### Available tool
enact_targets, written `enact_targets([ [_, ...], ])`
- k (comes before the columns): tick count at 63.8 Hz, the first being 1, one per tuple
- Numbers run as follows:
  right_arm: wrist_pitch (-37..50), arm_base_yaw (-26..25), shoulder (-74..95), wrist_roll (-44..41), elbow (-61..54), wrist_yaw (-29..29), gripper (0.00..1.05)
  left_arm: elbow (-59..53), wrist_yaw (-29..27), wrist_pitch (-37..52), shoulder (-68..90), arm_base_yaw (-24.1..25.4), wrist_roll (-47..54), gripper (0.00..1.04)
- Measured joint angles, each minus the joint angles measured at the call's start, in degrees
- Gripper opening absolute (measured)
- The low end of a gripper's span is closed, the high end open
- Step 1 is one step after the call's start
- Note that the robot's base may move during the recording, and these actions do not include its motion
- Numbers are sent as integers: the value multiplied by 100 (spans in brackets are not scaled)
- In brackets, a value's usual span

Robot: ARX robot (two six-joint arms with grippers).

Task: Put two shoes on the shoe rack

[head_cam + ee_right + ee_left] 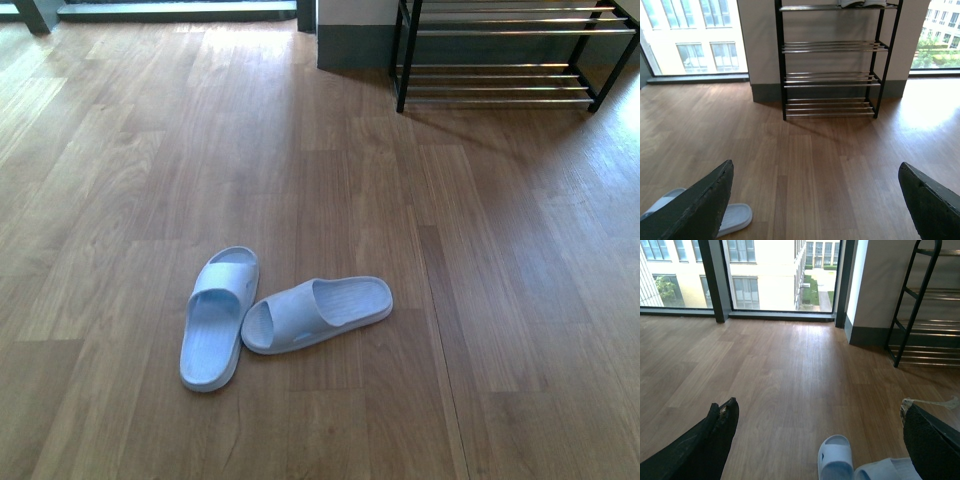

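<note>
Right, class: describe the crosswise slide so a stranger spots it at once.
From the black shoe rack at far right, come back across the wooden floor to two pale blue slides. It is the right-hand slide, lying sideways; the left-hand slide points straight ahead.

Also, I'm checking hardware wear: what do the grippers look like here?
Only the fingers show. The left gripper has black, wedge-shaped fingers with scuffed, greyish edges; one tip trails a pale frayed strip. The right gripper has the same dark, worn-edged fingers. No cables or markings are visible.

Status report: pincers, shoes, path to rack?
Left pincer open, empty. Right pincer open, empty. Blue slides on floor, not racked. Nothing seen between them and shoe rack.
</note>
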Motion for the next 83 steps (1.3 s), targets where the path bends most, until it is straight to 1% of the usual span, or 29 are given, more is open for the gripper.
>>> enact_targets([
  [40, -2, 0, 0, 0, 0, 0, 96, 0, 2, 0, 0, 0, 0, 95],
  [41, 2, -9, 4, 0, 0, -37, 96, 2, 2, 0, 0, 0, 0, 95],
  [42, 79, -81, 81, -28, 0, -348, 96, 0, 2, 0, 0, 0, 0, 95],
  [43, 260, -188, 208, -52, 0, -793, 96, 0, 0, 0, 0, 0, 0, 95],
  [44, 372, -216, 286, -76, 0, -999, 96, 0, 0, 0, 0, 0, 0, 95],
  [45, 623, -245, 503, -111, 0, -1263, 96, 0, 2, 0, 0, 0, 0, 95],
  [46, 896, -199, 776, -157, 0, -1690, 96, 0, 4, 0, 0, 0, 0, 95],
  [47, 1034, -153, 931, -181, 4, -1836, 96, 2, 4, 0, 0, 0, 0, 95],
  [49, 1628, 87, 1639, -293, 7, -2164, 96, 0, 2, 0, 0, 0, 0, 95],
  [50, 1801, 153, 1845, -313, 7, -2190, 96, 0, 2, 0, 0, 0, 0, 95],
  [52, 2564, 448, 2765, -369, 22, -2135, 96, 0, 4, 0, 0, 0, 0, 95],
  [53, 3108, 629, 3475, -431, 61, -2105, 96, 2, 2, 0, 0, 0, 0, 95],
  [56, 4295, 946, 5259, -533, 345, -1941, 96, 0, 4, 0, 0, 0, 0, 95],
  [58, 4927, 1110, 6483, -610, 675, -1937, 96, 2, 2, 0, 0, 0, 0, 95],
  [61, 5460, 1266, 7860, -717, 1130, -1801, 96, 0, 2, 0, 0, 0, 0, 95],
  [66, 5834, 1484, 9711, -1069, 1803, -1711, 96, 0, 2, 0, 0, 0, 0, 95],
  [71, 5928, 1637, 11001, -1366, 2332, -1672, 96, 2, 2, 0, 0, 0, 0, 95],
  [74, 6039, 1792, 12133, -1681, 2830, -1670, 96, 0, 2, 0, 0, 0, 0, 95],
  [77, 6013, 1974, 13097, -2000, 3329, -1746, 96, 0, 2, 0, 0, 0, 2, 95],
  [83, 5821, 2205, 14152, -2352, 3952, -1786, 96, 2, 2, 0, 0, 0, 0, 95],
])
